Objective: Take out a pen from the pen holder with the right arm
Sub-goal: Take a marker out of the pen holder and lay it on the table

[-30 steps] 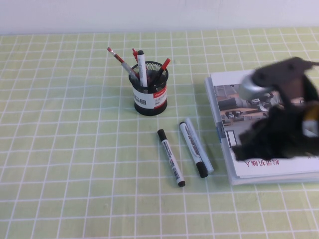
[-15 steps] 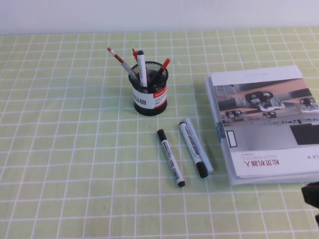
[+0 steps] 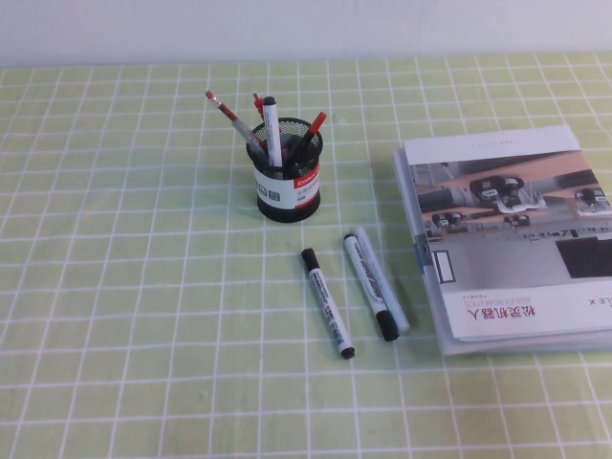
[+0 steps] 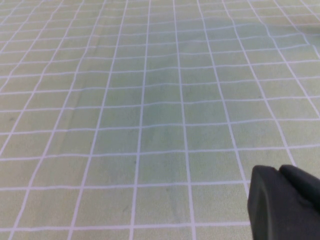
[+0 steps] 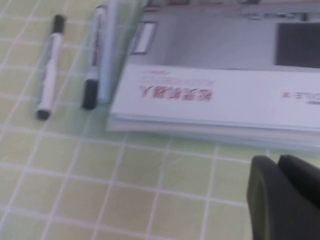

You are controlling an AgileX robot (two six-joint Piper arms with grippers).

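The pen holder is standing upright on the checked cloth, pens poking out of it (some red-tipped); the right gripper is hovering beside the booklet, jaws closed on nothing; the left gripper is hanging over bare cloth, jaws pressed together.

The right gripper — a dark blur over the book a second ago — has pulled back out of the high view, past the book's near edge, leaving its cover bare.

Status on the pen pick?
Left gripper shut, over table. Right gripper shut, empty, near book. Pen holder upright, pens inside. Loose markers lie between holder and book.
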